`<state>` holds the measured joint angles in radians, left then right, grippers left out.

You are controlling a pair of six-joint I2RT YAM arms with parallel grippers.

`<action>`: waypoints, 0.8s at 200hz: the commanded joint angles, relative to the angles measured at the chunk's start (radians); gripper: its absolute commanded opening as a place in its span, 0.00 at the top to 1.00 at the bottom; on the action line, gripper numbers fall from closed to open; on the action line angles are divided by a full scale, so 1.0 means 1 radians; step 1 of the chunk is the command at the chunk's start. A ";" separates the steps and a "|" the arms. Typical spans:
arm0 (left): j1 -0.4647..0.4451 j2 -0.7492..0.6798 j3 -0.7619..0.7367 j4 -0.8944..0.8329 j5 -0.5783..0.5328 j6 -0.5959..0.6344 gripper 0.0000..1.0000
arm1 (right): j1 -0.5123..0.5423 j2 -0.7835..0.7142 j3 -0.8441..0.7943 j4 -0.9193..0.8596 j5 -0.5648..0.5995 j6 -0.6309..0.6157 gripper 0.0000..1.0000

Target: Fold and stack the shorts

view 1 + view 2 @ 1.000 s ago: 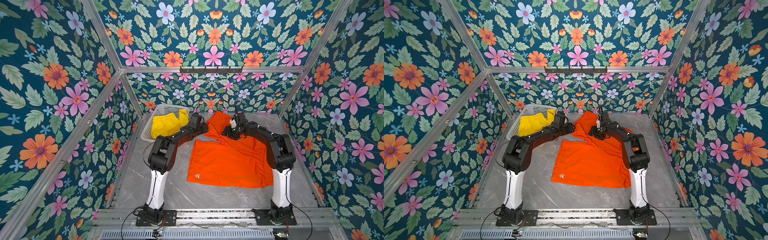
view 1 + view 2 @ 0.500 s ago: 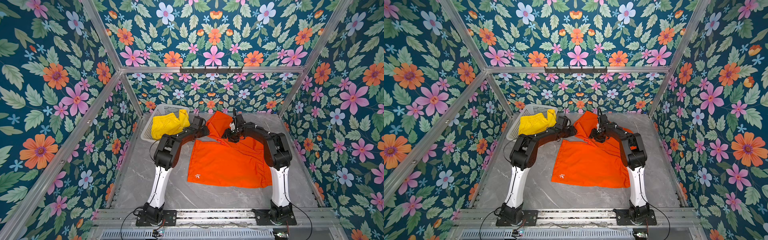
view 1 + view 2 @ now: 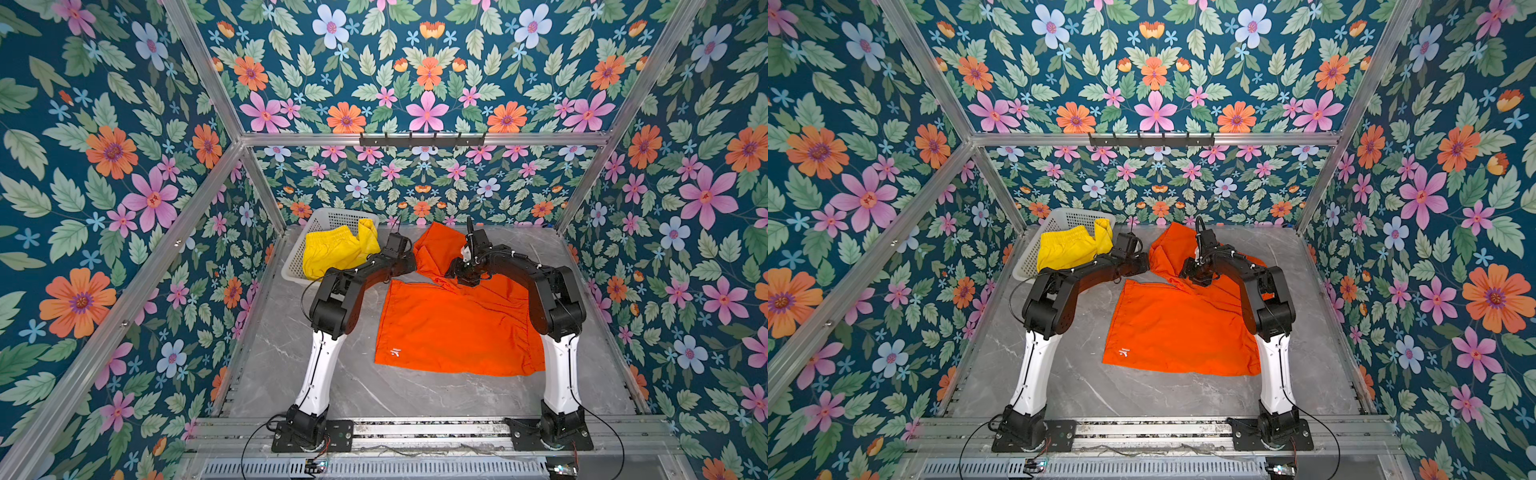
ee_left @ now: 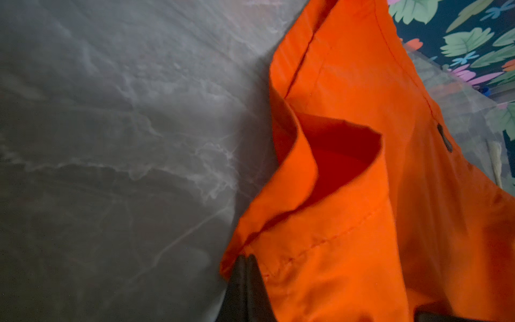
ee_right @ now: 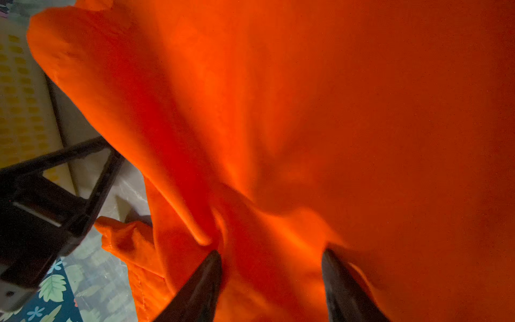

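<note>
Orange thin-fabric shorts (image 3: 453, 328): we judge them still being spread, no fold begun, left gripper (image 4: 246, 262) clamped on the 11 o'clock hem, right gripper (image 5: 271, 253) spread apart over bunched cloth; next, pull the hem a little out to the left and front to open the crumpled far leg, then let go.

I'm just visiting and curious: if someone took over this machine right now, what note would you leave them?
Left gripper: shut, seemingly pinching a hem of the orange shorts.
Right gripper: jaws apart, orange cloth bunched between them; a firm hold is unclear.
The orange shorts lie mostly spread on the table, with the far part raised and crumpled at the grippers.
The yellow shorts sit heaped in the white basket, untouched.
Done: nothing folded or stacked.
Left: fold the orange pair, fetch and fold the yellow pair, stack them.
</note>
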<state>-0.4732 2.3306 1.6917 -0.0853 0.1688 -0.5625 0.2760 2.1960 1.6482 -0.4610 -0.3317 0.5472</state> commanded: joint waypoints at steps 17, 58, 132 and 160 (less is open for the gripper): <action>0.008 -0.036 -0.070 -0.152 -0.031 0.036 1.00 | -0.019 -0.006 -0.004 -0.055 0.053 0.008 0.41; 0.010 -0.095 -0.153 -0.182 -0.048 0.056 1.00 | -0.036 -0.019 -0.007 -0.065 0.116 0.021 0.41; 0.010 -0.280 -0.339 -0.096 -0.036 0.042 1.00 | -0.039 0.019 0.033 -0.007 0.076 0.001 0.41; 0.008 -0.329 -0.300 -0.027 0.009 0.009 0.89 | -0.024 -0.038 0.021 0.085 -0.003 -0.021 0.41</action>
<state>-0.4641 2.0377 1.3598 -0.1722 0.1390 -0.5262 0.2405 2.1998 1.6722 -0.4488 -0.2630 0.5495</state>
